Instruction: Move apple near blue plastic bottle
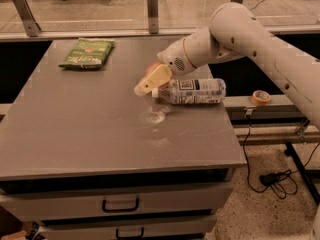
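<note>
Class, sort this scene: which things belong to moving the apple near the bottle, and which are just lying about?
In the job:
apple, partly behind the gripper over the table
blue plastic bottle, on its side beside them

Lying about:
green snack bag, far left corner
tape roll, beyond the table's right edge

High frontal view, claw [145,84] above table [100,134]

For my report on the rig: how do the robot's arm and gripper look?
The arm is white, thick and rounded, with a thin yellow ring at the wrist and a dotted patch. The gripper, beside the bottle, is pale yellow.
</note>
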